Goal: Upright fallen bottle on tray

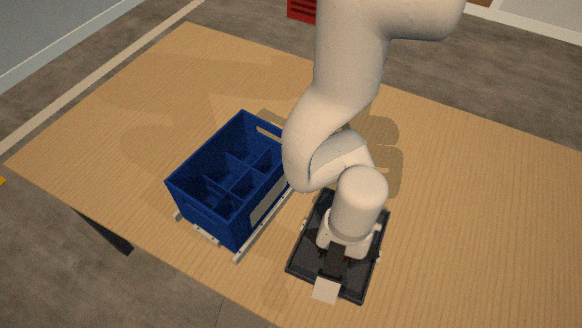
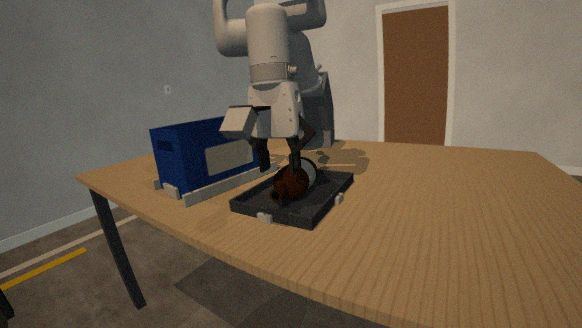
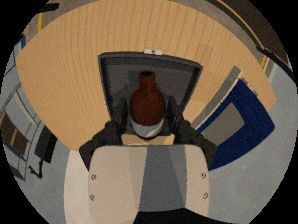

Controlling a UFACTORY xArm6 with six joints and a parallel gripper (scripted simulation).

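The brown bottle [image 2: 291, 184] [image 3: 147, 104] with a white label lies on its side on the dark tray [image 1: 356, 288] [image 2: 320, 204] [image 3: 176, 75]. In the exterior view its neck points to the tray's near end. My gripper [image 2: 279, 169] [image 3: 147, 103] is over the tray, pointing down, with its fingers apart. In the wrist view one finger is on each side of the bottle's body; I cannot tell whether they touch it. In the top view the arm hides nearly all of the bottle. The tray lies flat on the table.
The blue crate [image 1: 200, 210] [image 2: 167, 167] [image 3: 260, 124] with dividers stands upright beside the tray, with a pale rail [image 1: 262, 226] [image 2: 225, 186] along its tray side. Small pale blocks [image 2: 264, 217] [image 2: 339, 198] sit at the tray's edges. The tray has a low raised rim.
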